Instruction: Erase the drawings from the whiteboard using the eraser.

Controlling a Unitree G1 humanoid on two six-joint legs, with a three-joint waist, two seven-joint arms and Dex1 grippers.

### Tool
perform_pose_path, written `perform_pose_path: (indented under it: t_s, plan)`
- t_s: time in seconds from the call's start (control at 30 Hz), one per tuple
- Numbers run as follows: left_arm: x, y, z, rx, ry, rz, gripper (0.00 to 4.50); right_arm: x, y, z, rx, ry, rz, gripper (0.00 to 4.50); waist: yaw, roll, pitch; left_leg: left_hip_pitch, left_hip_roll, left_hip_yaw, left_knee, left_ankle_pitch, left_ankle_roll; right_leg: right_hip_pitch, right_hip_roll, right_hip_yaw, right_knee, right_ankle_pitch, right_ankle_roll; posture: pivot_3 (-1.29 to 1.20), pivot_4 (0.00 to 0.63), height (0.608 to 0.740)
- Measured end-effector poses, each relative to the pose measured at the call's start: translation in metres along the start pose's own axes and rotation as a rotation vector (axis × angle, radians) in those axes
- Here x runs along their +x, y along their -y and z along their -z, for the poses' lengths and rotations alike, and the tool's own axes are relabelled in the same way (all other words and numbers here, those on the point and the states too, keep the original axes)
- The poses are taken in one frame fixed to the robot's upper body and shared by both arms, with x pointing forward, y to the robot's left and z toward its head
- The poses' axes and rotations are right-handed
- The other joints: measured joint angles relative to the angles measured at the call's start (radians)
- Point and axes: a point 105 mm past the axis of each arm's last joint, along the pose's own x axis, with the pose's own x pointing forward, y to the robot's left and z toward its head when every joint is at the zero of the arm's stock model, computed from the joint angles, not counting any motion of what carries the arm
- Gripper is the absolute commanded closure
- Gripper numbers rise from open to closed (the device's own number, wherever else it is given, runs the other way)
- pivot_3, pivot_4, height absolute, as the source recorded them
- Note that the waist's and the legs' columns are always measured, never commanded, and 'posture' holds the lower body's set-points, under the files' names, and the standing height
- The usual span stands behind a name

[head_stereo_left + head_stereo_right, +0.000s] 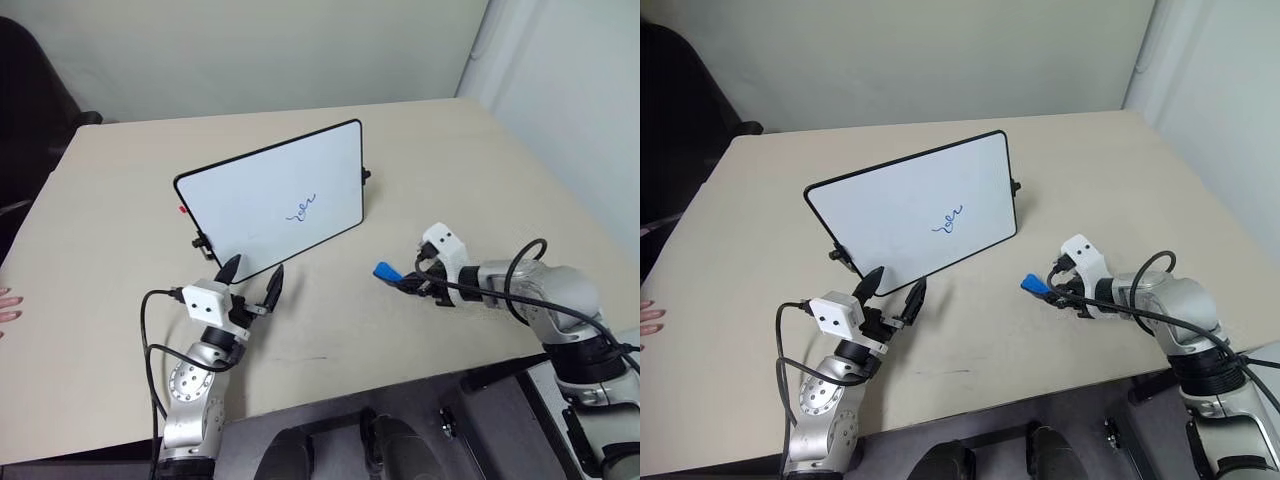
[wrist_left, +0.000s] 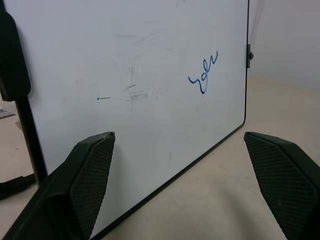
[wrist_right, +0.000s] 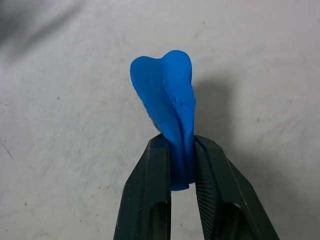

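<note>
The whiteboard [image 1: 270, 195] stands tilted on the beige table, its black-framed face toward me. A small dark-blue squiggle, the drawings [image 1: 301, 208], sits right of the board's middle and also appears as the drawings [image 2: 202, 76] in the left wrist view. My left gripper [image 1: 253, 279] is open just in front of the board's lower edge, nothing between its fingers [image 2: 90, 170]. To the right of the board, my right gripper [image 1: 405, 281] is shut on the bright-blue eraser [image 3: 167, 107], which is squeezed and folded between the fingers [image 3: 150, 195], just above the tabletop.
The beige table [image 1: 450, 170] spreads wide around the board. A small red clip [image 1: 181, 209] sits on the board's left edge. A person's fingertips [image 1: 8, 305] rest at the table's left edge. A dark chair [image 1: 30, 90] stands at the back left.
</note>
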Motion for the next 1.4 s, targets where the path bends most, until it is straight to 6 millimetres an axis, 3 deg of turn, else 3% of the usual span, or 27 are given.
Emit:
perform_pose_path:
  t_s: [0.17,0.3,0.43,0.53,0.63,0.8,1.1,1.4]
  plan:
    - [0.000,-0.001,0.000,0.000,0.001,-0.003,0.00,-0.001,-0.012,-0.029,-0.047,0.153,-0.037,4.15,0.000,0.000,0.000,0.000,0.000,0.000,0.000,0.000,0.000,0.000,0.000,0.000,0.000,0.000,0.000,0.00,0.150,0.740]
    - [0.000,-0.001,-0.001,0.000,0.003,-0.002,0.00,0.014,-0.019,-0.059,-0.044,0.279,-0.035,4.15,-0.005,0.000,0.000,0.001,0.000,0.000,0.000,0.000,0.000,-0.001,0.000,0.000,0.000,0.001,-0.001,0.00,0.150,0.740]
    - [-0.002,-0.003,0.000,0.000,-0.001,-0.009,0.00,0.031,-0.020,-0.076,-0.007,0.347,-0.003,4.15,-0.004,0.000,0.000,0.000,0.001,-0.001,0.000,0.000,0.000,-0.002,0.000,0.000,0.001,0.002,-0.002,0.00,0.150,0.740]
    - [-0.002,-0.004,-0.001,-0.006,0.002,-0.012,0.00,0.043,-0.029,-0.096,-0.003,0.419,-0.009,4.15,-0.005,0.000,0.000,-0.001,0.001,-0.001,-0.001,0.000,0.000,-0.004,0.000,0.000,0.001,0.008,-0.012,0.00,0.150,0.740]
    - [-0.002,-0.005,-0.001,-0.007,0.001,-0.012,0.00,0.050,-0.032,-0.112,-0.029,0.455,0.004,4.15,-0.003,0.000,0.000,-0.002,0.001,-0.001,-0.001,-0.001,-0.001,-0.004,0.000,0.000,0.001,0.008,-0.012,0.00,0.150,0.740]
    - [-0.003,-0.006,-0.002,-0.004,0.001,-0.013,0.00,0.066,-0.030,-0.122,-0.010,0.463,0.036,4.15,-0.004,0.000,0.000,-0.002,0.001,-0.001,-0.001,-0.002,-0.001,-0.006,0.000,0.000,0.001,0.007,-0.013,0.00,0.150,0.740]
    - [-0.003,-0.006,-0.005,0.002,0.008,-0.014,0.00,0.090,-0.019,-0.116,0.006,0.411,0.117,4.15,-0.007,0.000,0.000,-0.004,0.001,-0.001,-0.001,-0.002,-0.002,-0.007,0.000,0.000,0.002,0.007,-0.016,0.00,0.150,0.740]
    - [-0.003,-0.006,-0.004,0.002,0.005,-0.013,0.00,0.103,-0.036,-0.123,-0.085,0.394,0.111,4.15,-0.022,0.000,0.000,-0.003,0.001,-0.001,-0.001,-0.002,-0.002,-0.008,0.000,0.000,0.003,0.009,-0.017,0.00,0.150,0.740]
